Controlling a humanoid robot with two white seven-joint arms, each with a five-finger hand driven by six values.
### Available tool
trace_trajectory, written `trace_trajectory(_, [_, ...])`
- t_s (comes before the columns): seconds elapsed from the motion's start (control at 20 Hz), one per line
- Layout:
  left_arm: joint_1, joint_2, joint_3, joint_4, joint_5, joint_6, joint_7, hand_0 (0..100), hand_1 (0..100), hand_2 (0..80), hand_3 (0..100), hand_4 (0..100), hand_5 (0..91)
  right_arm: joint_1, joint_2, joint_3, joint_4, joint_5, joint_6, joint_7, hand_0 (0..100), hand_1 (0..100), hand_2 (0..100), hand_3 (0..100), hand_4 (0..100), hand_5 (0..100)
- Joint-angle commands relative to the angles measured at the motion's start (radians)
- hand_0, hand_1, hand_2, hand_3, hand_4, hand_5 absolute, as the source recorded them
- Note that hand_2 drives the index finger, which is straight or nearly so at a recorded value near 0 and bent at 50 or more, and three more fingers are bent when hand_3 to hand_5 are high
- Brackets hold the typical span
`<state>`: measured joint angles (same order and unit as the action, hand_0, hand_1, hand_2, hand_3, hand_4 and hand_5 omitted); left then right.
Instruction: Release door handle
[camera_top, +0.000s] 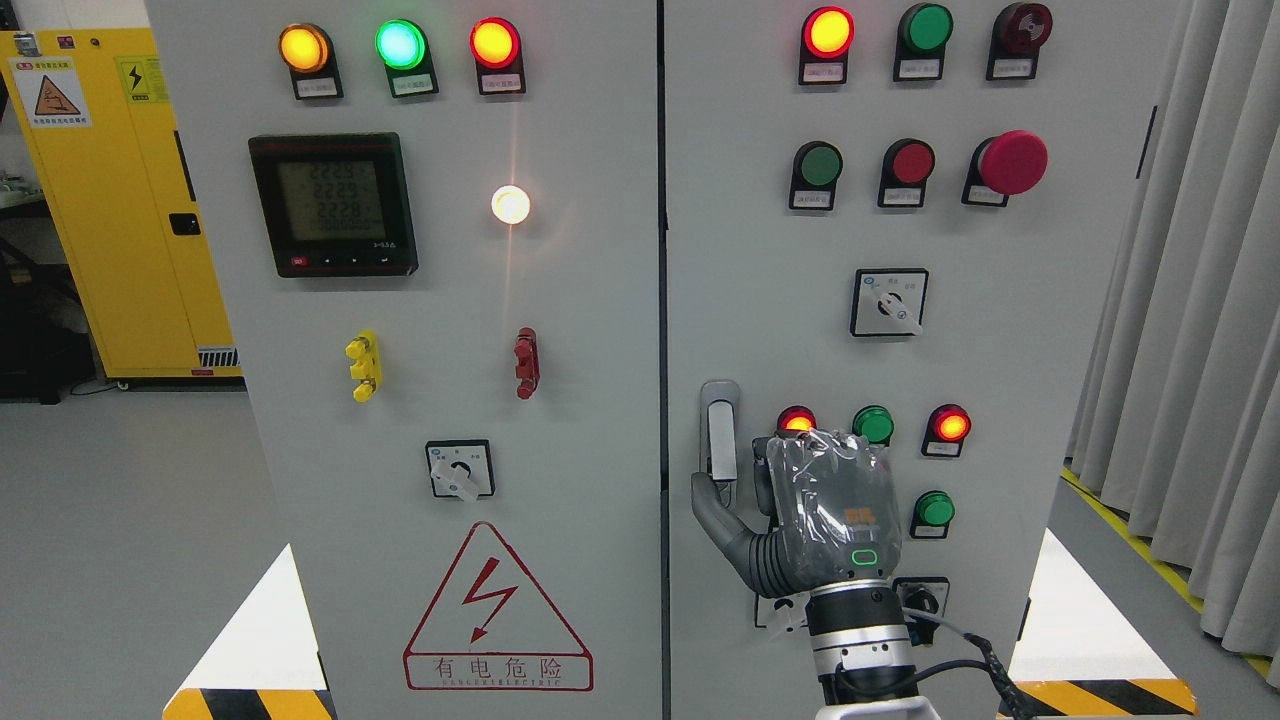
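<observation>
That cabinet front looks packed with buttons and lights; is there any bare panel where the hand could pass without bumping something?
Yes. Bare panel lies between the door handle and the rotary switch, and left of the centre seam below the red terminal. It is crowded around the right hand, among small lamps.

The handle (720, 430) was a grey metal lever type, sitting upright and flat against the right door (900, 330), right near that door's left edge and about halfway down the panel. It had a rounded top and a lighter strip running down its middle. Its lower end was partly hidden behind the thumb of the hand (800, 510), so contact there was hard to judge.
</observation>
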<state>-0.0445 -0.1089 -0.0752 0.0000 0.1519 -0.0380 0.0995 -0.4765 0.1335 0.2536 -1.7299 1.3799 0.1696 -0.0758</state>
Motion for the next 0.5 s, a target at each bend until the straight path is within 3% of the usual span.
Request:
trace_trajectory(0.0, [0.0, 0.0, 0.0, -0.012, 0.0, 0.0, 0.0, 12, 56, 0.0, 0, 0, 0.0, -0.007, 0.001, -0.001, 0.003, -0.001, 0.001, -0.002, 47, 42, 100, 100, 100, 100])
trace_trajectory(0.45, [0.0, 0.0, 0.0, -0.012, 0.0, 0.0, 0.0, 12, 56, 0.0, 0, 0, 0.0, -0.007, 0.001, 0.001, 0.004, -0.001, 0.002, -0.004, 51, 42, 100, 100, 100, 100])
